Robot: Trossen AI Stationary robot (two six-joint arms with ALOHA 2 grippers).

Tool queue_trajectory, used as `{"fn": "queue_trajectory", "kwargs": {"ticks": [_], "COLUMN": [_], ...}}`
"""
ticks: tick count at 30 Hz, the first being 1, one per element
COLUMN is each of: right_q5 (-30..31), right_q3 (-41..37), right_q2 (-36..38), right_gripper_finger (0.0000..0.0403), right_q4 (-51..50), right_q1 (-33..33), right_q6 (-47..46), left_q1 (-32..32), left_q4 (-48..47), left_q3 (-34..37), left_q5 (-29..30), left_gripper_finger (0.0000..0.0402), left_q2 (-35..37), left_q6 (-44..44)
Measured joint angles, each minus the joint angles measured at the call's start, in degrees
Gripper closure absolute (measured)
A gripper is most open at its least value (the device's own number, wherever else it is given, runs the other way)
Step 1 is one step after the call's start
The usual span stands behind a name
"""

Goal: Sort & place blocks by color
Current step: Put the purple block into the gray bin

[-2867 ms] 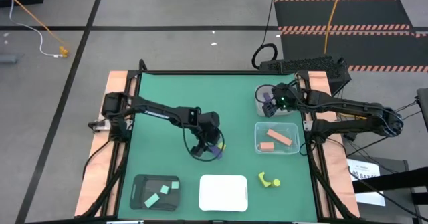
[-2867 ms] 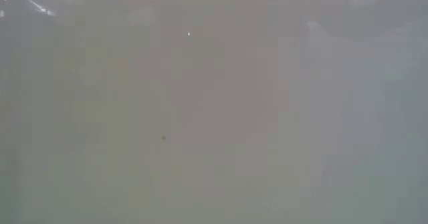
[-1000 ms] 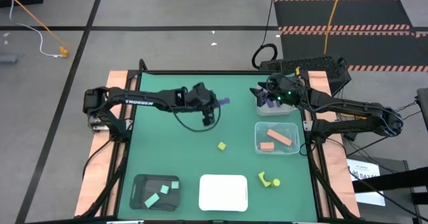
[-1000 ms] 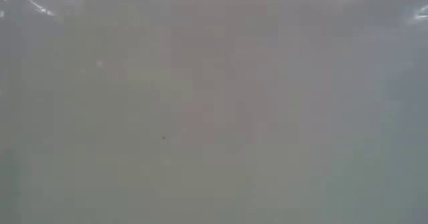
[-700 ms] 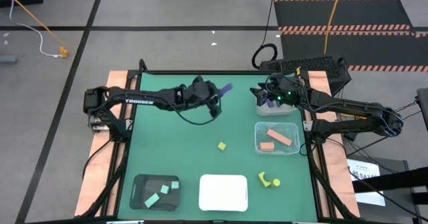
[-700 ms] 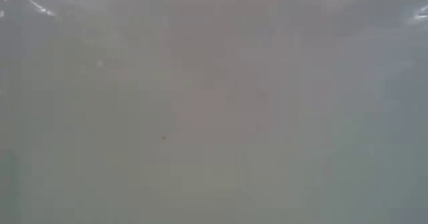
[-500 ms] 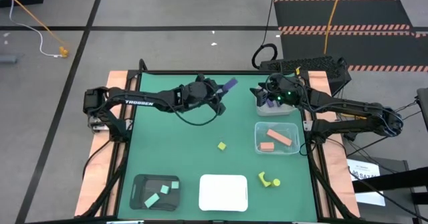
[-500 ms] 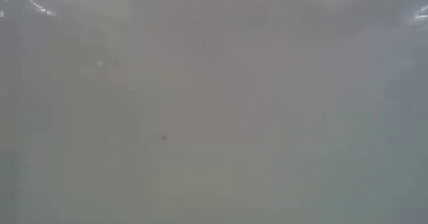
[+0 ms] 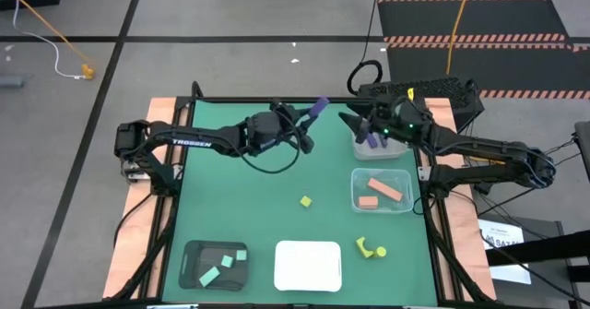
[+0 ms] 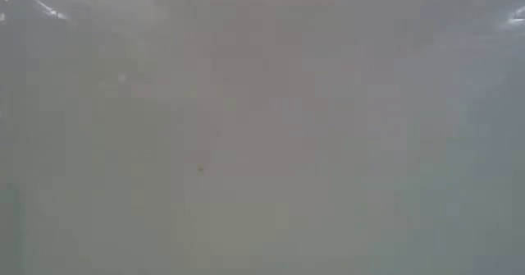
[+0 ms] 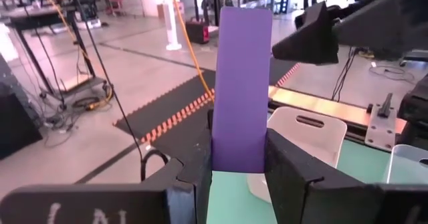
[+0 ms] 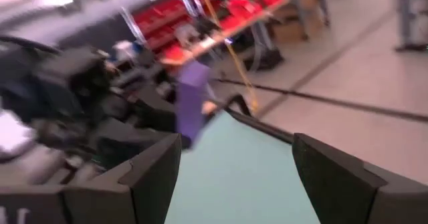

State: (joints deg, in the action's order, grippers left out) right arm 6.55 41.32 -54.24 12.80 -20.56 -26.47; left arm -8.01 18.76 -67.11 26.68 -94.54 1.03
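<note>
At the near left of the flat green table (image 9: 230, 198) sits a shiny black plastic tray (image 9: 215, 265) with three small mint green blocks (image 9: 224, 264) lying flat inside it. Far behind it, the left gripper (image 9: 307, 120) is lifted up over the far middle of the table. Its two dark fingers (image 11: 294, 177) are squeezed onto a long, flat, smooth purple bar block (image 9: 317, 109), and the bar sticks straight out past them. In the left wrist view the purple bar (image 11: 241, 87) has straight edges and square corners.

In the middle of the table lies one little yellow cube block (image 9: 305, 201), all alone. Near the front edge is a smooth white tray with round corners (image 9: 308, 265).

To the right, two small yellow blocks (image 9: 371, 248) sit close together on the table; one looks curved. Just behind them is a see-through plastic box (image 9: 382, 190) with two salmon-orange bar blocks (image 9: 382, 191) inside. Farther back is a small white tub (image 9: 380, 146) with purple pieces (image 9: 372, 139) in it. The right gripper (image 9: 355, 124) hangs by the tub's left side, facing the purple bar. Its wide dark fingers (image 12: 344, 177) are spread apart with nothing between them.
</note>
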Motion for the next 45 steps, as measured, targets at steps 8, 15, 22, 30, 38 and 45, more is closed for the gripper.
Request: {"fn": "queue_trajectory", "kwargs": {"ticks": [8,15,22,30,38,45], "right_q5": [-1.28,-0.59,3.98,3.72,2.59,0.80], "right_q3": [0.00,0.00,0.00,0.02,0.04,0.02], "right_q2": [-4.16,-14.30,-20.51,-22.29,-22.32,-21.06], "right_gripper_finger": [0.0126,0.0126,0.0126,0.0186,0.0348,0.0368], "right_q4": [13.39,30.03,36.99,39.29,38.92,36.73], "right_q1": [2.78,5.52,5.69,5.72,5.70,5.70], "right_q6": [-3.08,-2.86,-2.72,-5.87,-9.54,-9.71], "left_q1": [0.00,0.69,2.10,3.60,3.76,3.87], "left_q4": [7.04,7.61,6.34,6.13,5.34,5.30], "left_q3": [0.00,0.00,0.00,-0.02,-0.02,-0.07], "left_q5": [-0.11,-0.54,-0.55,-0.51,0.18,-1.11], "left_gripper_finger": [0.0295,0.0295,0.0295,0.0295,0.0274,0.0223], "left_q2": [0.02,0.02,0.04,0.07,0.07,0.13], "left_q6": [-1.55,-2.26,-2.31,-2.61,-2.39,0.99]}}
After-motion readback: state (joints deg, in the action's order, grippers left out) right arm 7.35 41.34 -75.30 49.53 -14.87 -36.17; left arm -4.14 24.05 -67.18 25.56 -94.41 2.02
